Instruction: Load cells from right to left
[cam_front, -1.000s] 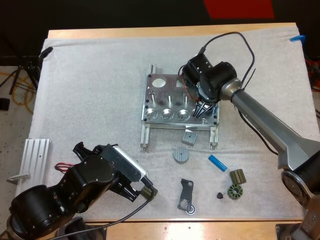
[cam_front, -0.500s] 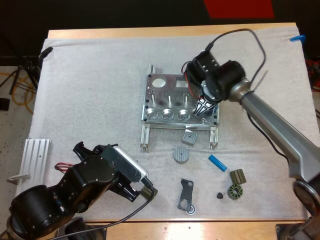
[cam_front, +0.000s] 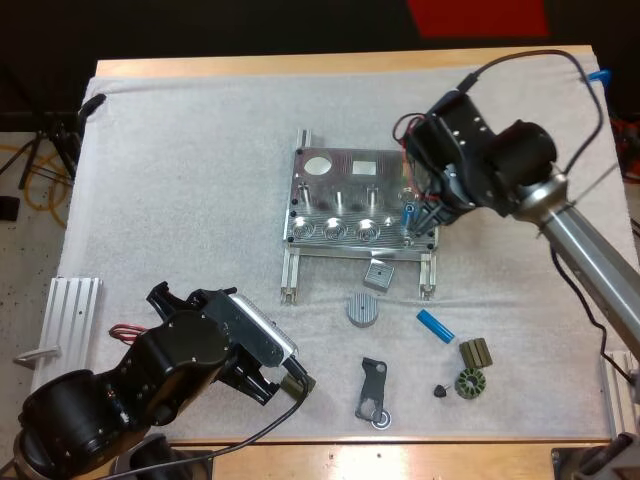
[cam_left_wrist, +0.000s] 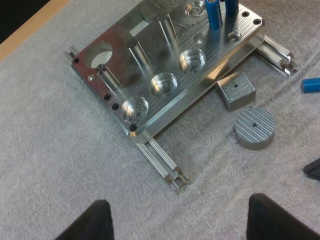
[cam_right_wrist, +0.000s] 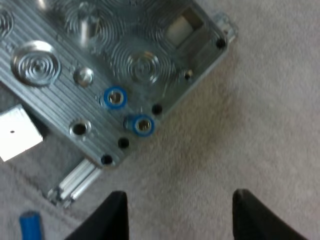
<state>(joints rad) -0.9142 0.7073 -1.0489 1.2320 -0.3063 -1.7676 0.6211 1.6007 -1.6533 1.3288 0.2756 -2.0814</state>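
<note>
The metal fixture (cam_front: 340, 205) lies mid-mat, with round pockets along its front. Two blue cylinders (cam_right_wrist: 115, 97) (cam_right_wrist: 142, 125) stand upright at its right end, also visible from the left wrist (cam_left_wrist: 215, 12). My right gripper (cam_right_wrist: 180, 215) hovers open above the mat just off that end, nothing between its fingers; from above it (cam_front: 428, 213) is beside the standing cylinders. A loose blue cylinder (cam_front: 434, 325) lies on the mat in front of the fixture. My left gripper (cam_left_wrist: 180, 222) is open over bare mat before the fixture's left rail, near the table's front (cam_front: 278, 375).
A square metal block (cam_front: 379, 274) and a ribbed grey disc (cam_front: 363, 308) lie in front of the fixture. A dark bracket (cam_front: 372, 392), a small dark piece (cam_front: 440, 390) and two stator parts (cam_front: 470, 368) sit front right. An aluminium rail (cam_front: 70, 315) lies far left.
My right gripper has drawn back to the right from the fixture's right end, leaving a blue cylinder standing there. The left arm has not moved.
</note>
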